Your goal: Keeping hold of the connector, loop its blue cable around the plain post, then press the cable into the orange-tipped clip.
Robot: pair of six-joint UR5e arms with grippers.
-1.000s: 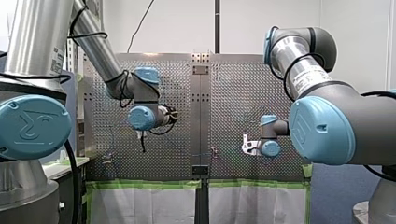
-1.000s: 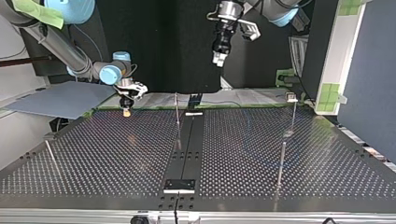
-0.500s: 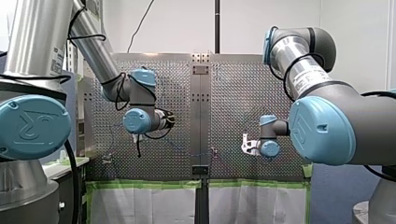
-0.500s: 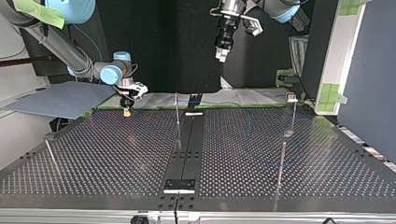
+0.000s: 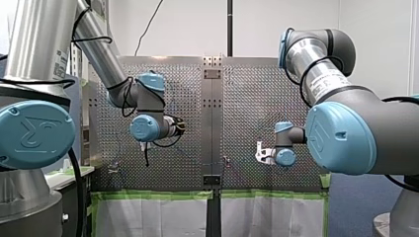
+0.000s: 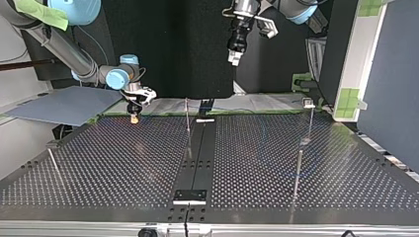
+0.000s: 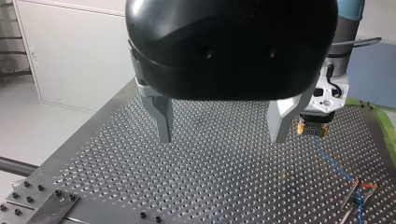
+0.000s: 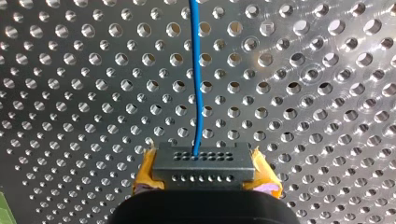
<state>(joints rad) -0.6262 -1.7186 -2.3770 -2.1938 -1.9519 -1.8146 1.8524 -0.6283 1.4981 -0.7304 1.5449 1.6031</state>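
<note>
Left arm (image 5: 146, 127) dropped toward 8 o'clock in front view. Top view: right pincer (image 6: 133, 116) sits low at 10 o'clock, left pincer (image 6: 234, 55) high at 12. Left wrist: metal fingers (image 7: 163, 116) spread wide, empty. Right wrist: yellow pads (image 8: 144, 176) clamp the small grey block connector (image 8: 201, 163). The thin blue cable (image 8: 196, 84) looks limp and light, so grip the rigid connector.

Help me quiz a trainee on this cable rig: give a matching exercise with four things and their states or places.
Things:
1. left gripper
2. connector
3. blue cable
4. clip

States:
A. held between yellow pads
B. open, empty
C. orange-tipped
D. runs out of the connector's face

Pairs: 1-B, 2-A, 3-D, 4-C.
</note>
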